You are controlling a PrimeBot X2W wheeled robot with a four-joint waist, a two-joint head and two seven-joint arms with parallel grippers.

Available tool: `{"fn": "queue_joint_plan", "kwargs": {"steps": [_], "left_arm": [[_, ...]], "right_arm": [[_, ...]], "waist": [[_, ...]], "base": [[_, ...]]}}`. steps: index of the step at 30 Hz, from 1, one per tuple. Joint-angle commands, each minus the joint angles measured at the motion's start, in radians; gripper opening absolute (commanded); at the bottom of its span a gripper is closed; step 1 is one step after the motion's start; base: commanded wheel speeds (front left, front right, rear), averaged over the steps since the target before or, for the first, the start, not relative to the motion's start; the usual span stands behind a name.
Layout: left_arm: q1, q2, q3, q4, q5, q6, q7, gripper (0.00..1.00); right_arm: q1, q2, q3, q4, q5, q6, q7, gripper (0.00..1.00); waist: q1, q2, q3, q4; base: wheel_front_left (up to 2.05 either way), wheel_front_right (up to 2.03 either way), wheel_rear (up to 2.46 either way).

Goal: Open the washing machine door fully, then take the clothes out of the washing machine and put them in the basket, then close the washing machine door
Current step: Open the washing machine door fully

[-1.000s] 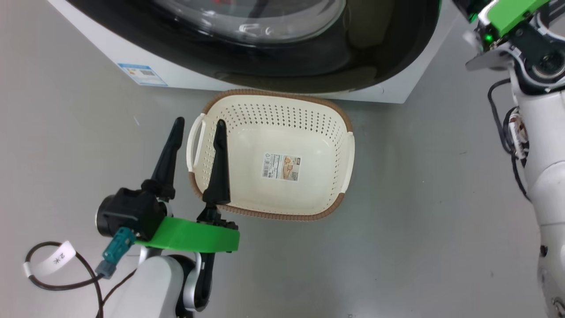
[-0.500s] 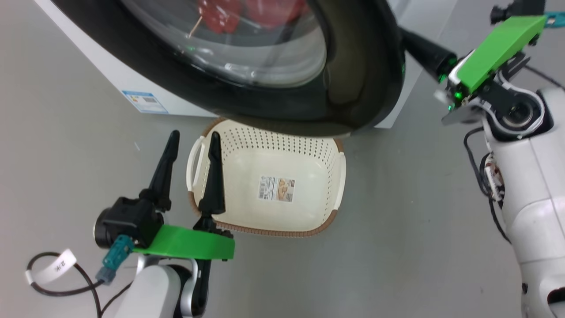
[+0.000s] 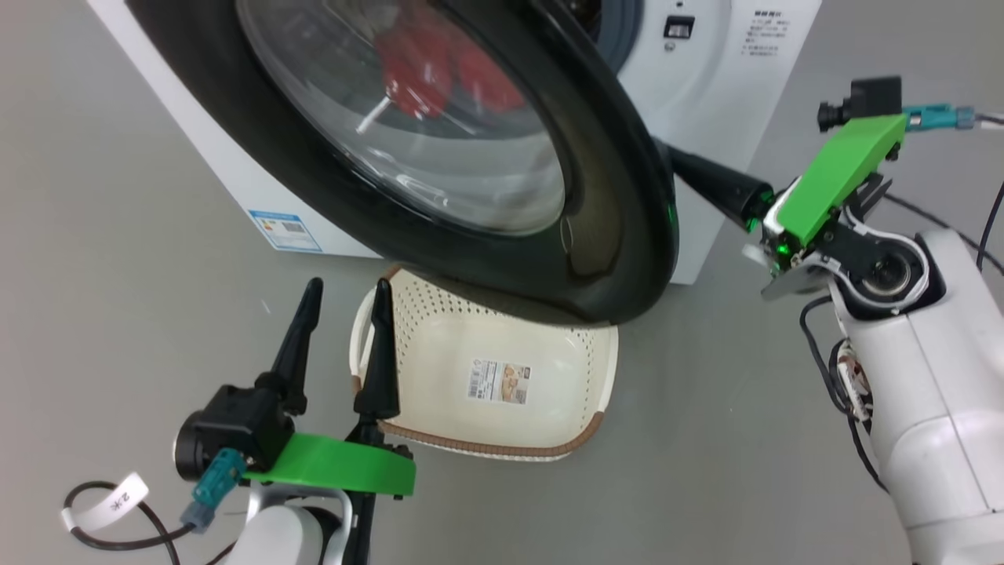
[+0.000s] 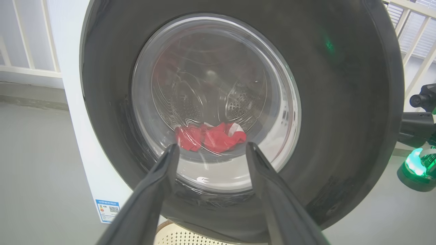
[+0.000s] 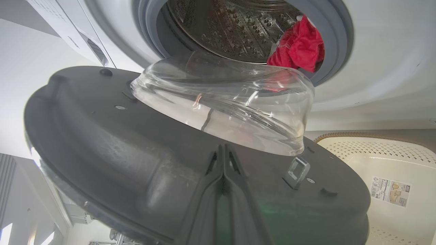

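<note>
**Hazards**
- Left gripper (image 3: 347,284): jaws wide, empty, over the left handle of the basket (image 3: 486,446), facing the outer face of the door (image 3: 620,196). It probably stands in the door's swing, so the rim may strike its fingers.
- Basket: far end under the door's lower rim; a knock could shove it.
- Right gripper (image 5: 223,149): fingers pressed together, holding nothing, tips seemingly against the door's inner face near the latch hoop (image 5: 294,172). A push without a hold may slip on the smooth plastic, leaving the door half open.

**Positions**
- Door: ajar, between the two grippers.
- Clothes (image 5: 299,44): inside the machine (image 3: 706,63), at its mouth, beyond the door, well apart from both grippers.
</note>
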Motion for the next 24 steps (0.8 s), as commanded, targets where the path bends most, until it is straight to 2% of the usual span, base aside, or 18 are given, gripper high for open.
{"fn": "queue_joint_plan", "kwargs": {"steps": [1,14,24], "left_arm": [[0.004,0.017,0.035,-0.020,0.007,0.006,-0.009,1.00],[0.053,0.027,0.035,-0.025,-0.005,0.021,-0.001,1.00],[0.076,0.034,0.031,-0.040,-0.011,0.034,0.010,1.00]], "right_arm": [[0.010,0.028,0.016,-0.038,0.011,0.008,0.013,0.00],[0.139,0.036,0.033,-0.109,0.029,0.008,0.050,0.00],[0.224,0.037,0.095,-0.173,0.089,0.008,0.048,0.00]], "waist": [[0.0000,-0.0001,-0.024,0.015],[0.0000,-0.0001,-0.110,0.077],[0.0000,-0.0001,-0.151,0.106]], "base": [[0.00,0.00,0.00],[0.00,0.00,0.00],[0.00,0.00,0.00]]}}
